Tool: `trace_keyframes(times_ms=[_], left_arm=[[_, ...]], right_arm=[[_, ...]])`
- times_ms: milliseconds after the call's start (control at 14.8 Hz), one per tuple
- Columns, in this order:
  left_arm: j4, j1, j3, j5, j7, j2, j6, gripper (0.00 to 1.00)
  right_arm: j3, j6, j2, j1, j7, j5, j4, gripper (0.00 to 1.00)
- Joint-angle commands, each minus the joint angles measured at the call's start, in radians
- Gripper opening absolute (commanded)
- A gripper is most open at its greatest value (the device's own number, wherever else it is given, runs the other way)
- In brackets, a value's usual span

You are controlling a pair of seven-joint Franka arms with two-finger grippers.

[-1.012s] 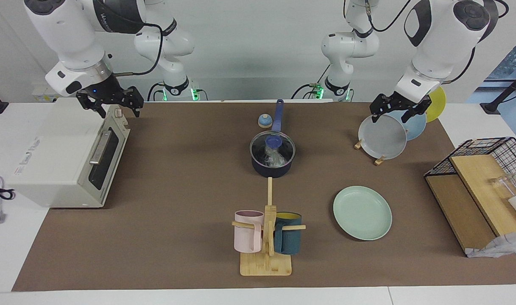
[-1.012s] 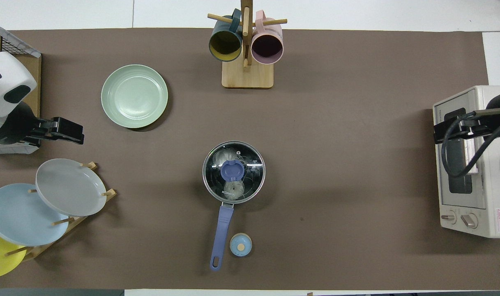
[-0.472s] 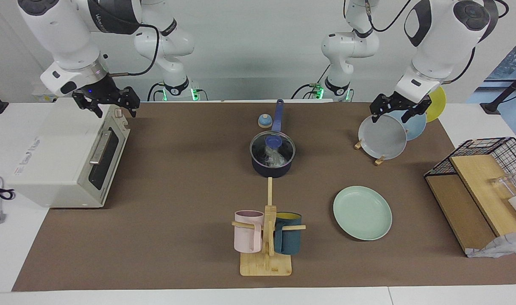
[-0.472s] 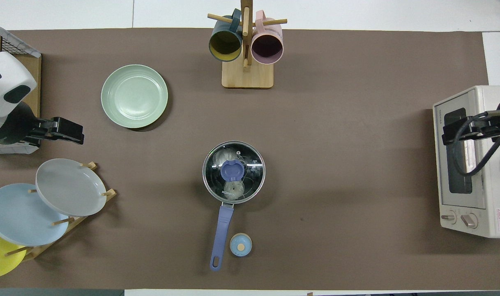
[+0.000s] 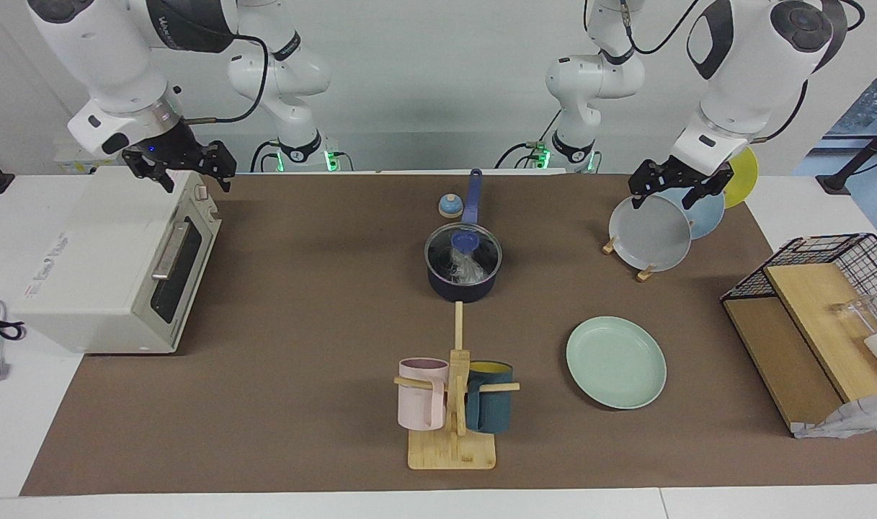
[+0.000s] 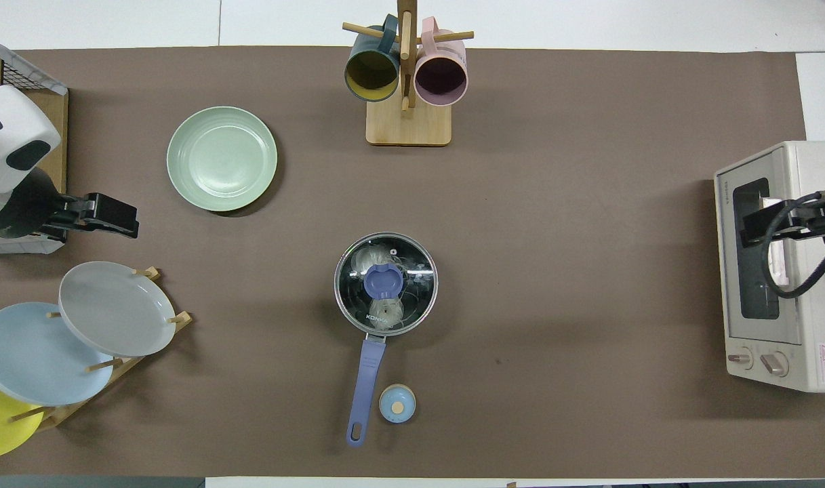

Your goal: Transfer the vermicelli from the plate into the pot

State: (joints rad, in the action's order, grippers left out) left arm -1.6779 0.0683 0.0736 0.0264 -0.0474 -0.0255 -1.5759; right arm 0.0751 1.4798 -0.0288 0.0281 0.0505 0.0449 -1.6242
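The vermicelli lies inside the pot, seen through its glass lid, mid-table. The plate sits bare, farther from the robots, toward the left arm's end. The left gripper hangs open over the grey plate (racked on edge). The right gripper, open too, hangs over the toaster oven.

vermicelli partly hidden under lid knob
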Motion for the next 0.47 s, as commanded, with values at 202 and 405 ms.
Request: trace_keyframes(times_ms=[202, 405], left_arm=[[-0.014, -0.013, 0.008, -0.013, 0.003, -0.021, -0.006, 1.00], [-0.013, -0.013, 0.008, -0.013, 0.003, -0.021, -0.006, 1.00]], right_arm=[[-0.017, 0.031, -0.013, -0.039, 0.029, -0.022, -0.016, 1.00], [-0.015, 0.028, -0.016, -0.037, 0.028, -0.027, -0.019, 1.00]])
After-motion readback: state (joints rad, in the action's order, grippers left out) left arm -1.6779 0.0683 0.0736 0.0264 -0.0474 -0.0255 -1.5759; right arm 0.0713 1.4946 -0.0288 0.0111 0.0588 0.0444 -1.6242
